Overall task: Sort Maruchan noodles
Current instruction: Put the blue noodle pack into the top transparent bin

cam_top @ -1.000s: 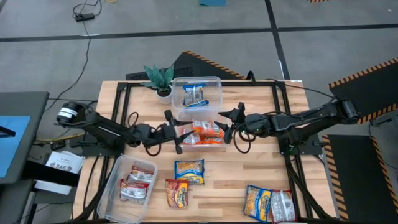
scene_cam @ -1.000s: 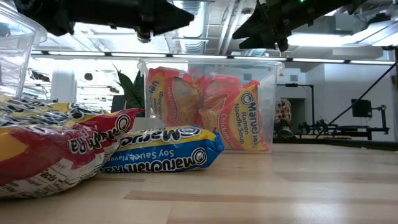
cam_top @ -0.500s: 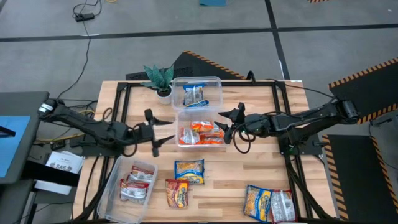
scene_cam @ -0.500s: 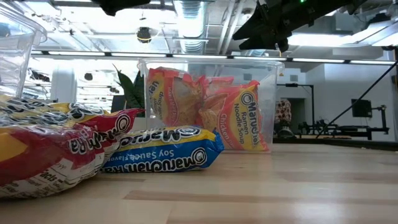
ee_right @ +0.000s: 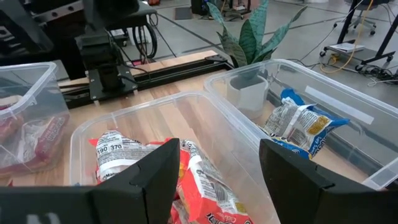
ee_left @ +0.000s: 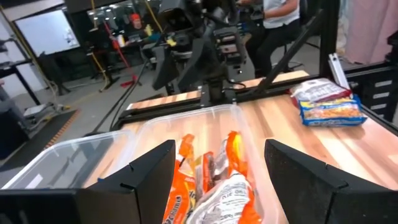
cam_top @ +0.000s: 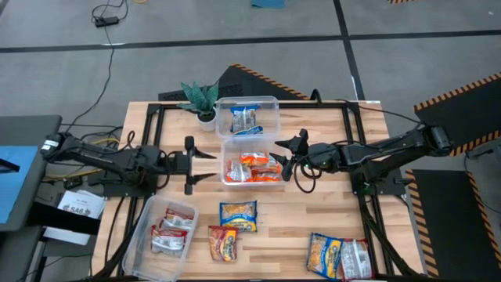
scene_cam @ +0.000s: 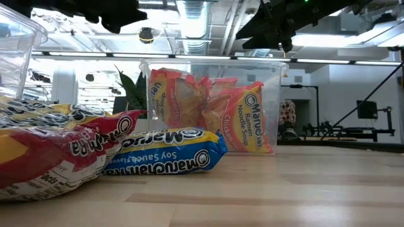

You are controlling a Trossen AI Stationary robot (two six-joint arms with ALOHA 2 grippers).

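Note:
The Maruchan noodles are sorted partly into clear tubs. Orange-red packets (cam_top: 254, 167) lie in the middle tub (cam_top: 225, 160), blue-and-yellow ones (cam_top: 245, 119) in the far tub, red-and-silver ones (cam_top: 170, 229) in the near-left tub. Loose packets rest flat on the table: a blue-and-yellow one (cam_top: 238, 215), a red one (cam_top: 223, 243), and two near the right corner (cam_top: 338, 256). My left gripper (cam_top: 192, 164) hovers open left of the middle tub. My right gripper (cam_top: 290, 157) hovers open at the tub's right side. In the left wrist view, my left gripper (ee_left: 219, 146) faces the orange-red packets (ee_left: 211, 180).
A potted plant (cam_top: 202, 100) stands at the far edge, left of the far tub (cam_top: 270, 102). Black frame rails run along the table's left and right sides. Bare wood lies between the loose packets and the right near corner. A person sits beyond the table in the left wrist view.
My left gripper has drawn back from over the middle tub's left rim toward the table's left edge, staying open. The orange-red packets in the tub now show uncovered. My right arm has kept still.

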